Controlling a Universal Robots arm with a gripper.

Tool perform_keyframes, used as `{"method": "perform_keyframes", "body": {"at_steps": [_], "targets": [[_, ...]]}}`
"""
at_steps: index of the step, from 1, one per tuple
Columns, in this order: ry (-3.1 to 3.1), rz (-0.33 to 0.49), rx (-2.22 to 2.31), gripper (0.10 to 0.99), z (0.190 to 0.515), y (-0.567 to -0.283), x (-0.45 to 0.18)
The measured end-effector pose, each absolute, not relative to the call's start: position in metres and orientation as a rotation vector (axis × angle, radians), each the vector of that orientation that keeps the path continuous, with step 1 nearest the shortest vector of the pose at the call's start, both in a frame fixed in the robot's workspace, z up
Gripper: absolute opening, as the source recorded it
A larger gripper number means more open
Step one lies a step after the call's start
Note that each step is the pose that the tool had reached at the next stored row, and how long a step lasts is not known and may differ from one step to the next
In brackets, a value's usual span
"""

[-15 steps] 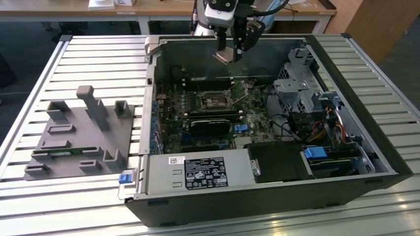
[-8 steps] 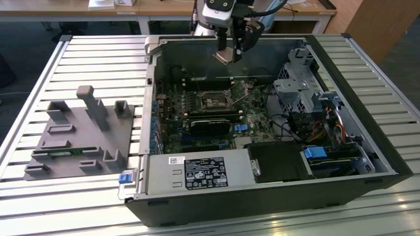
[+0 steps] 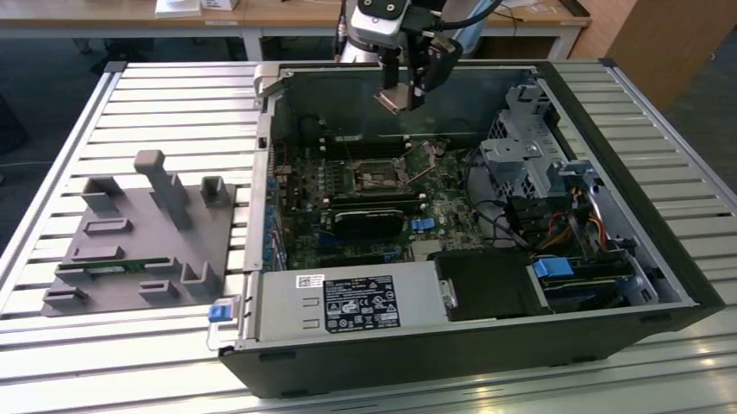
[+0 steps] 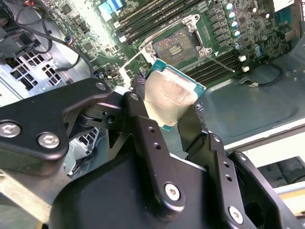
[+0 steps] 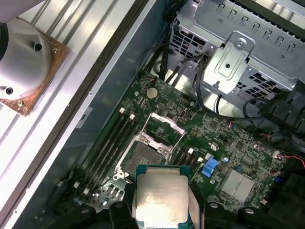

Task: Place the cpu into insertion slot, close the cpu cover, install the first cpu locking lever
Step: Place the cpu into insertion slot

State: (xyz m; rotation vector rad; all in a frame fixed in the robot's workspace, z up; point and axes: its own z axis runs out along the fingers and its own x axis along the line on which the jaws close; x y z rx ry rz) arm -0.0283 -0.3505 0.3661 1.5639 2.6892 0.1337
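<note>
Slatted metal bench (image 3: 69, 129) carries an open computer case (image 3: 461, 366) and a grey fixture (image 3: 138, 241); wooden furniture stands in the room behind. Inside the case lies the green board (image 3: 444, 194). Above it hovers the pincer (image 3: 399, 95), set wide on two edges of the cpu (image 4: 170, 98), which hangs tilted and well apart from the insertion slot (image 5: 143, 155). The cpu cover (image 5: 167, 122) stands raised. I judge that a tilted or turned chip may land crooked and bend the slot's fine contacts.
</note>
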Motion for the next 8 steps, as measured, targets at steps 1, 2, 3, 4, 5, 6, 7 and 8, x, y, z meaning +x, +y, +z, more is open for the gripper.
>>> {"method": "perform_keyframes", "body": {"at_steps": [1,2,3,4,5,6,7,8], "targets": [[2.684,0.134,1.572,0.525,0.3661,-0.3505,-0.0283],[2.68,0.133,1.579,0.525,0.366,-0.3505,-0.0283],[2.675,0.133,1.587,0.525,0.366,-0.3505,-0.0284],[2.67,0.133,1.594,0.525,0.366,-0.3505,-0.0284],[2.665,0.133,1.602,0.525,0.3659,-0.3505,-0.0284],[2.661,0.133,1.609,0.525,0.3659,-0.3505,-0.0284],[2.656,0.133,1.617,0.525,0.3659,-0.3505,-0.0284],[2.651,0.133,1.624,0.525,0.3658,-0.3505,-0.0285]]}}
